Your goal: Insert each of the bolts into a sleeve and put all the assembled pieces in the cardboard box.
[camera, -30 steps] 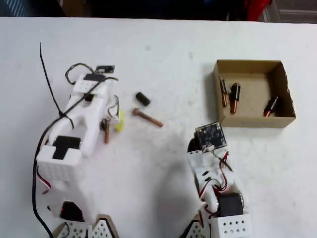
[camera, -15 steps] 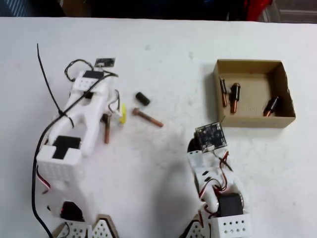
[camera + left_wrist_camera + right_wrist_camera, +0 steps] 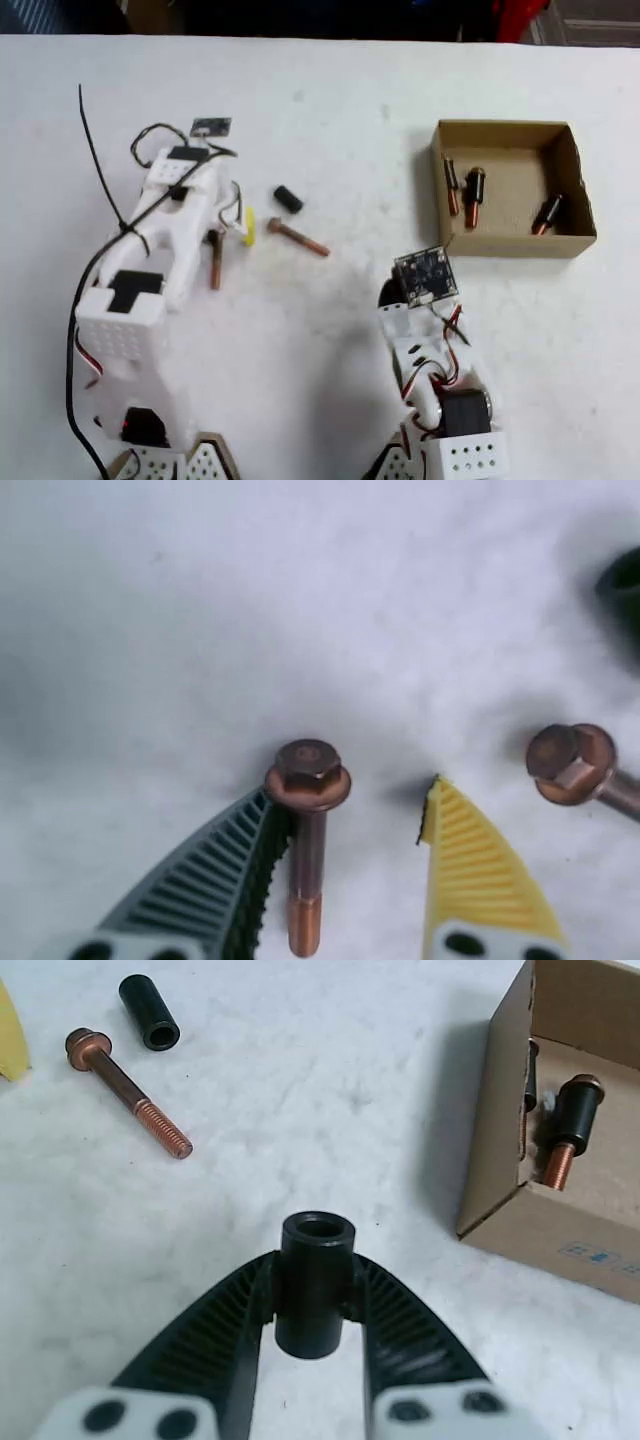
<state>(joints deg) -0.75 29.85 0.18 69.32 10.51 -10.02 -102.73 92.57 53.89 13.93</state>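
The left end effector (image 3: 352,792) has crept forward and now stands spread around a copper bolt (image 3: 306,850), which lies ungripped on the table (image 3: 200,600) against its grey finger (image 3: 200,890), so closing on it looks next, while the right end effector (image 3: 313,1265) pinches a black sleeve (image 3: 316,1295) upright.

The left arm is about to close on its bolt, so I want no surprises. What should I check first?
1. The bolt lies inside the open left pincer: ok.
2. Both fingers touch it: not ok, the yellow finger stands apart.
3. The right pincer grips the sleeve: ok.
4. Its bore is unblocked: ok at the mouth, deeper cannot tell.
5. The spare bolt is clear of the yellow finger: ok.
6. The cardboard box has room: ok.
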